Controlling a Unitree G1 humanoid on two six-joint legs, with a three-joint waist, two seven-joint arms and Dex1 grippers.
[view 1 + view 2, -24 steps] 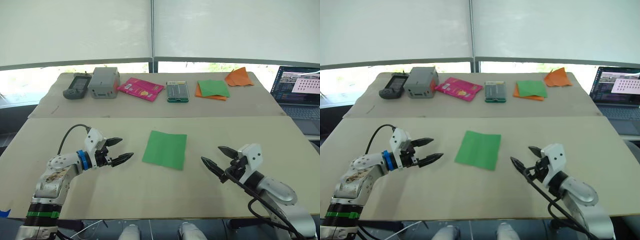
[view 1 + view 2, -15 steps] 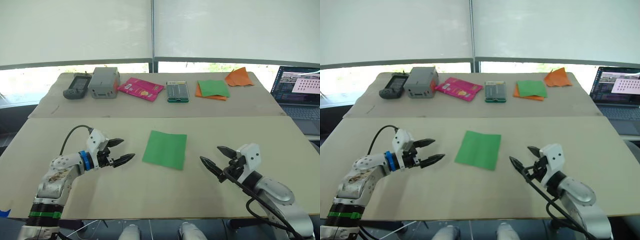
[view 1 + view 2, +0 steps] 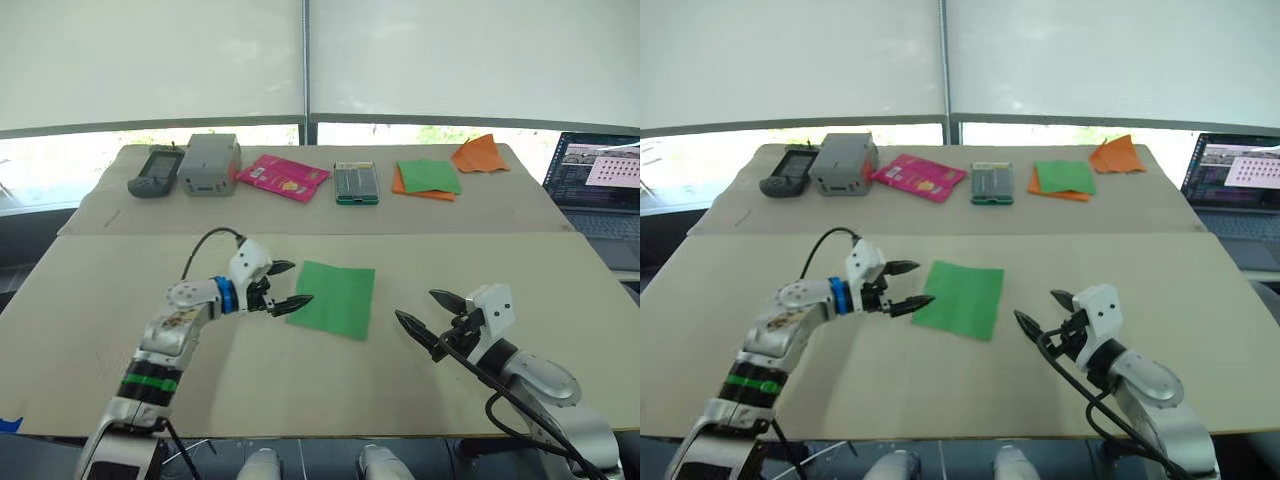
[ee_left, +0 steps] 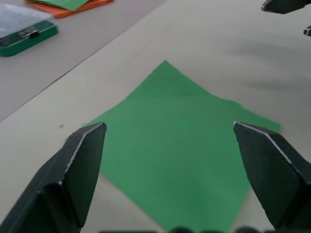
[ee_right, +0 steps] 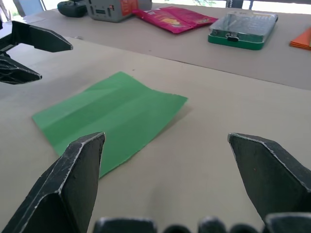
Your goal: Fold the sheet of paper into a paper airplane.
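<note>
1. The sheet of paper (image 3: 334,297) lies almost flat near the centre of the left eye view, on the front table (image 3: 330,390), not yet folded into an airplane. It is a bright green square with faint creases running across it, seen most clearly in the right wrist view.

2. The left gripper (image 3: 285,285) sits left of centre, its two black fingers spread apart and empty. Its lower fingertip looks to be over the sheet's left edge, not touching it.

3. The right gripper (image 3: 425,316) hovers at lower right of the frame, fingers spread wide and holding nothing, near the sheet's right edge but apart from it.

4. The sheet probably handles as very light, thin and limp. It would slide on the smooth tabletop under a sideways push, and it could crumple or tear under a hard pinch.

5. Lying almost flush, it offers only a slightly raised right edge and far right corner. A sensible hold is a corner or the edge nearest a gripper, lifted slightly while the other gripper pins the sheet down.

6. Along the top of the frame, on the far table (image 3: 90,215), sit a stack of green and orange sheets (image 3: 426,179), an orange pointed paper piece (image 3: 480,154), a green case (image 3: 354,183), a pink packet (image 3: 283,177), a grey box (image 3: 209,165) and a dark handheld device (image 3: 153,172). All are well apart from the work.
</note>
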